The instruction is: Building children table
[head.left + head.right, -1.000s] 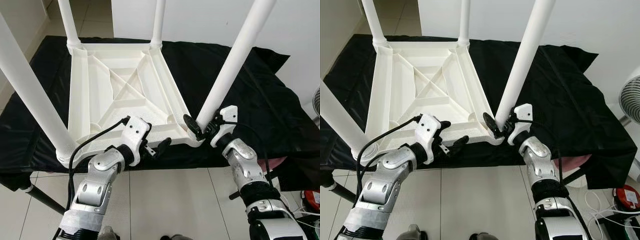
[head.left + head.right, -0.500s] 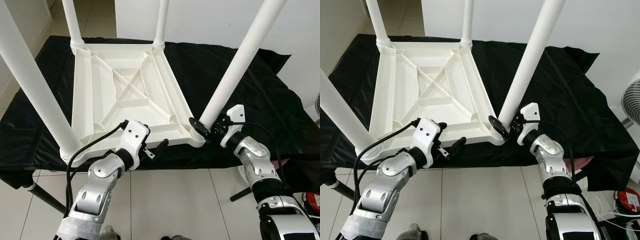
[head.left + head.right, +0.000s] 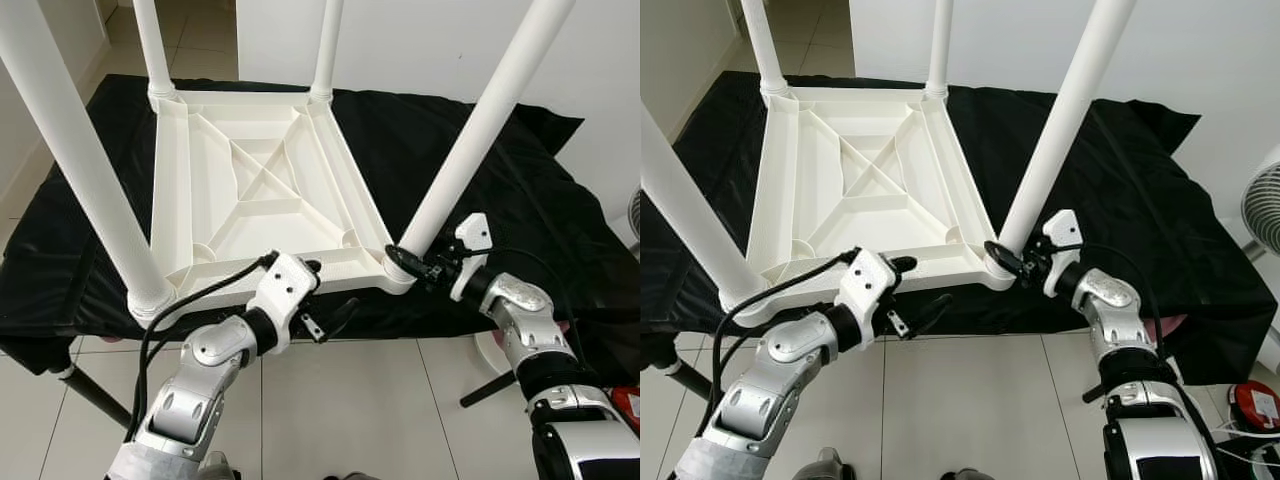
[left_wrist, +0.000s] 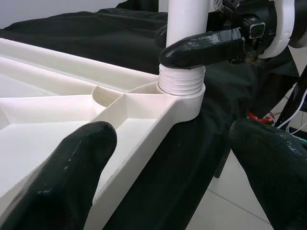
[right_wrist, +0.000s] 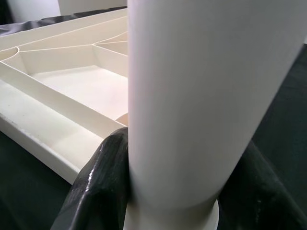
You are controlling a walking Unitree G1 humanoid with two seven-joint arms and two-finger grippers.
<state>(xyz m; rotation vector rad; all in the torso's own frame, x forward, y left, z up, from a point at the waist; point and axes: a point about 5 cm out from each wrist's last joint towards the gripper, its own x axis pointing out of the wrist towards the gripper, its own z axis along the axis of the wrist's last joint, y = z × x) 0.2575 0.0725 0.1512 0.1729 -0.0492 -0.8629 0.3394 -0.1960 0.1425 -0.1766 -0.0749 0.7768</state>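
Right tool (image 3: 412, 262) clamps the table leg (image 3: 470, 140) — left tool (image 3: 322, 308) spread wide

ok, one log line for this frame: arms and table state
right gripper: shut on near-right leg at its threaded base | left gripper: open, at tabletop near edge | tabletop: upside down on black cloth, four legs in

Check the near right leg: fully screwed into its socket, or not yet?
Not fully. Thread ridges show above the corner socket under the leg that the right gripper clamps.
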